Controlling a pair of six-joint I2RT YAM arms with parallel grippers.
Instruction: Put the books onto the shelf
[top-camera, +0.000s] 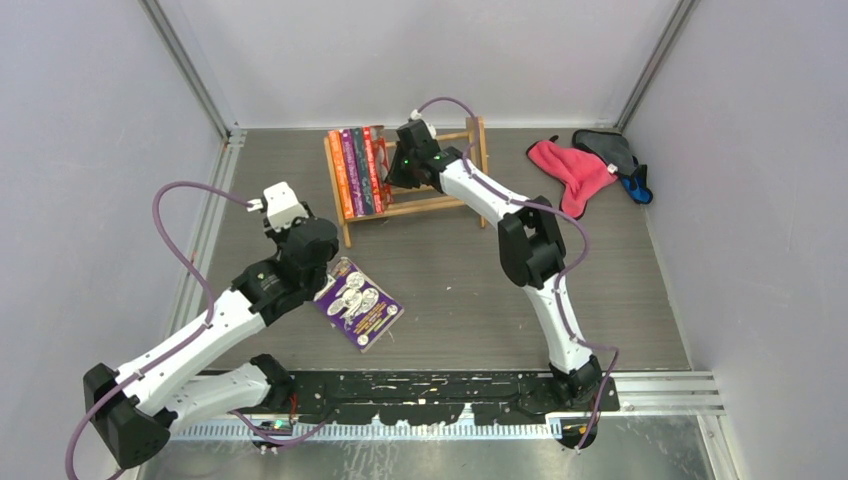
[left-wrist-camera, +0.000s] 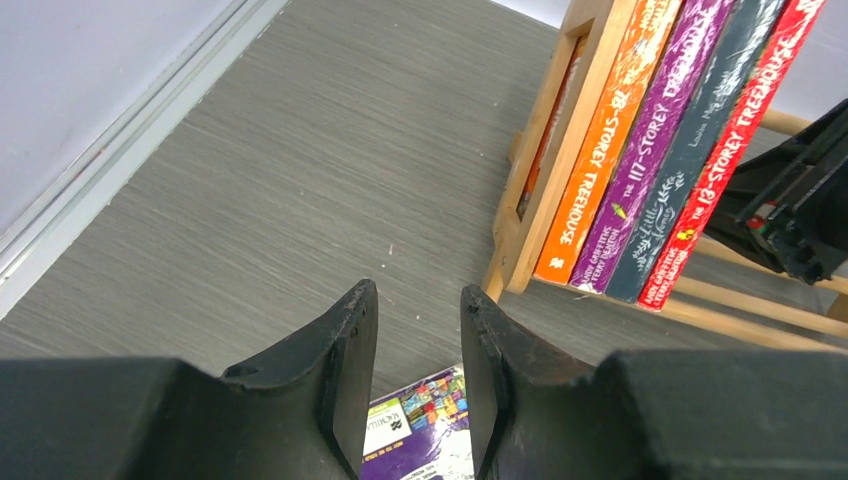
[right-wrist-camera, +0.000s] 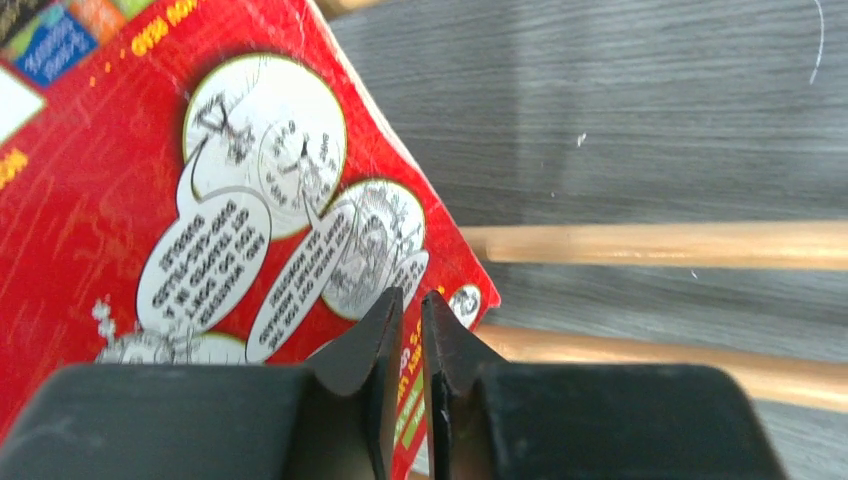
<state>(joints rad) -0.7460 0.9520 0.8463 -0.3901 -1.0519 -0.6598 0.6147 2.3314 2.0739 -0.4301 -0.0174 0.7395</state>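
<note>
**Asker:** What is around you?

**Me:** Grey wood-grained table (top-camera: 450, 290) under both my arms, pale walls on three sides, and the shelf (right-wrist-camera: 700, 245) standing at the far side.

**Asker:** What is on the shelf?

**Me:** Four books stand upright, packed against its left end. From the left they are an orange book (left-wrist-camera: 612, 130), a purple-spined book (left-wrist-camera: 665, 130), a dark book (left-wrist-camera: 700, 150) and a red book (right-wrist-camera: 200, 200), the last in the row.

**Asker:** Where is your right pincer?

**Me:** My right pincer (right-wrist-camera: 405, 300) is at the red book, on the open side of the row. Its two fingers stand only a thin slit apart, and the lower corner of the red cover runs into that slit. I cannot tell whether they pinch the cover or merely flank it.

**Asker:** And the left one?

**Me:** My left pincer (left-wrist-camera: 417, 300) hangs over the flat purple book (top-camera: 357, 303). That book lies face up on the table, nearer my bases and well apart from the shelf. The fingers point nearly level and are parted, with nothing between them. A corner of the book shows through the gap, below the tips. From above, the pincer sits over the book's left edge.

**Asker:** Anything else?

**Me:** A pink cloth (top-camera: 570, 170) and a dark cloth (top-camera: 610, 148) lie touching each other at the far right, apart from the shelf.
</note>
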